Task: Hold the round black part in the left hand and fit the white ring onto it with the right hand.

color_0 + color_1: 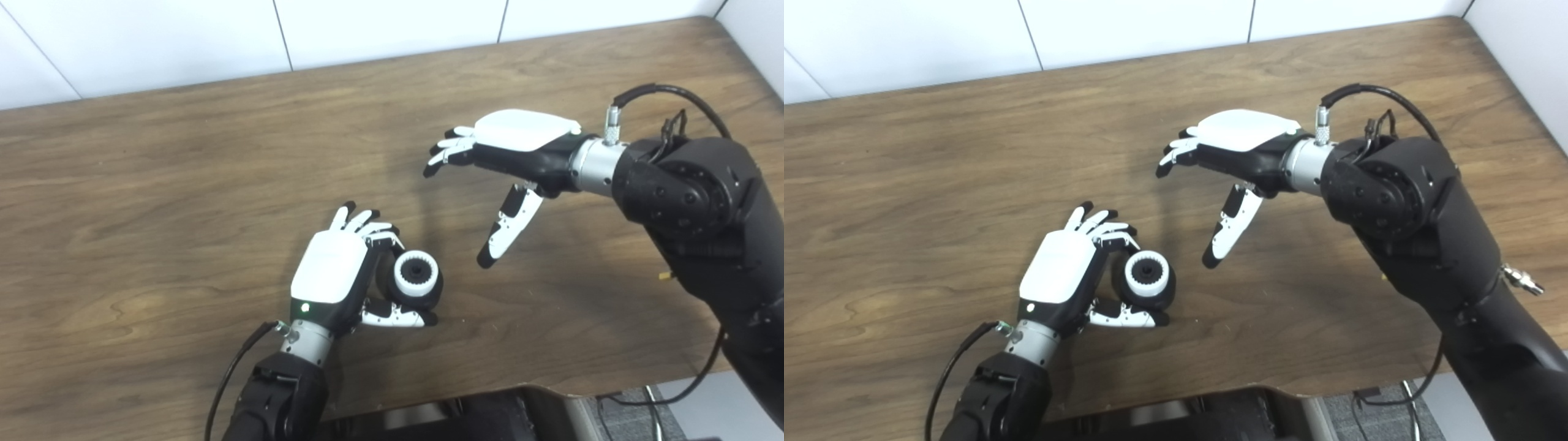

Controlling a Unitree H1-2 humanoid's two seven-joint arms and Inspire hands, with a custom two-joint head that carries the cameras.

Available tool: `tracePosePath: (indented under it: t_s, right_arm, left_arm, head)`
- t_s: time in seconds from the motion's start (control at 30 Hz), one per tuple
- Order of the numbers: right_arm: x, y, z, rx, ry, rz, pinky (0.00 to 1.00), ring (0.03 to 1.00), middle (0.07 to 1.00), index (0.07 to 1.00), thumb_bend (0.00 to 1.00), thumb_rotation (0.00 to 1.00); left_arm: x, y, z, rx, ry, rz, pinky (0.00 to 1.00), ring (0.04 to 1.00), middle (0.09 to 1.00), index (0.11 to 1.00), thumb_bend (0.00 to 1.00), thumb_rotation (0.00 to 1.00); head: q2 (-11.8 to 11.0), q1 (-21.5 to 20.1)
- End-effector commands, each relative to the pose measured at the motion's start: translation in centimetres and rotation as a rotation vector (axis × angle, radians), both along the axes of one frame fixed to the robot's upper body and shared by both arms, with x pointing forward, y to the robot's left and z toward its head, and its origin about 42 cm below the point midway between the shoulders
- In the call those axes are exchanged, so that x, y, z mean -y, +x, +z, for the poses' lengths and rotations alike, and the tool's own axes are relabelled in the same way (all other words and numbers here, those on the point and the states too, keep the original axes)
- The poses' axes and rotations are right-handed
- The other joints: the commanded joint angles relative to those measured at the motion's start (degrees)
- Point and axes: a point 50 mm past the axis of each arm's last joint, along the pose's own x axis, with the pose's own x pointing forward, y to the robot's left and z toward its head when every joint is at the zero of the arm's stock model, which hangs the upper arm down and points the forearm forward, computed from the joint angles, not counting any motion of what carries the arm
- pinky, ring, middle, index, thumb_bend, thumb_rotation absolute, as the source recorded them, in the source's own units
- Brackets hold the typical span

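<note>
Our left hand (334,275) grips the round black part (422,294) low on the wooden desk (153,202), fingers (383,236) curled around it. The white ring (416,274) already sits on it. Our right hand (520,144) hovers well apart, fingers spread, holding nothing.

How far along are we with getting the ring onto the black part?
The fit looks done: the white ring sits on the face of the round black part. The left hand grips the part low over the table. The right hand is open, empty and apart. What seems left is releasing the part; how firmly the ring is seated cannot be judged.
</note>
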Motion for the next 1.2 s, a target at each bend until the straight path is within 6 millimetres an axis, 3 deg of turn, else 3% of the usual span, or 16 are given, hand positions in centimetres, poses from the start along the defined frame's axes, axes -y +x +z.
tracePosePath:
  t_s: [0.0,0.4,0.43,0.5,0.6,0.73,0.93,1.17]
  right_arm:
    - [0.1,0.2,1.6,0.053,-0.01,-0.01,0.92,1.0,0.95,0.871,1.0,0.4]
    - [0.0,0.4,1.7,0.048,-0.004,-0.028,0.93,1.0,0.958,0.882,1.0,0.41]
    - [0.0,0.4,1.7,0.047,-0.006,-0.029,0.93,1.0,0.96,0.883,1.0,0.41]
    - [0.0,0.4,1.6,0.047,-0.008,-0.033,0.92,1.0,0.959,0.882,1.0,0.41]
    - [0.2,0.4,1.6,0.044,-0.005,-0.037,0.92,1.0,0.959,0.88,1.0,0.41]
    - [0.2,0.4,1.5,0.045,-0.011,-0.038,0.92,1.0,0.96,0.899,1.0,0.43]
    - [0.1,0.4,1.4,0.044,-0.01,-0.046,0.93,1.0,0.96,0.922,1.0,0.44]
    - [0.2,0.5,1.2,0.042,-0.005,-0.051,0.93,1.0,0.964,0.929,1.0,0.43]
  left_arm:
    - [0.1,0.3,0.3,0.017,-0.003,-0.009,1.0,0.89,0.756,0.482,0.52,0.06]
    - [-0.3,0.7,0.5,-0.03,0.037,-0.016,1.0,0.876,0.763,0.495,0.52,0.08]
    - [-0.3,0.7,0.5,-0.038,0.047,-0.017,1.0,0.873,0.766,0.529,0.59,0.12]
    - [-0.4,0.8,0.6,-0.063,0.07,-0.018,1.0,0.875,0.78,0.66,0.83,0.26]
    - [-0.4,1.0,0.6,-0.085,0.12,-0.029,1.0,0.876,0.802,0.753,0.93,0.33]
    - [-0.5,1.1,0.6,-0.107,0.16,-0.048,1.0,0.875,0.844,0.875,1.0,0.4]
    - [-0.6,1.1,1.0,-0.153,0.167,-0.074,1.0,0.898,0.888,0.989,1.0,0.48]
    - [-0.8,1.1,1.5,-0.183,0.166,-0.086,1.0,0.911,0.913,1.0,1.0,0.48]
  head:
    - [0.02,-0.1]
    - [-0.08,-0.25]
    - [-0.08,-0.25]
    - [-0.14,-0.28]
    - [-0.17,-0.2]
    - [-0.18,-0.06]
    - [-0.24,0.07]
    - [-0.45,0.55]
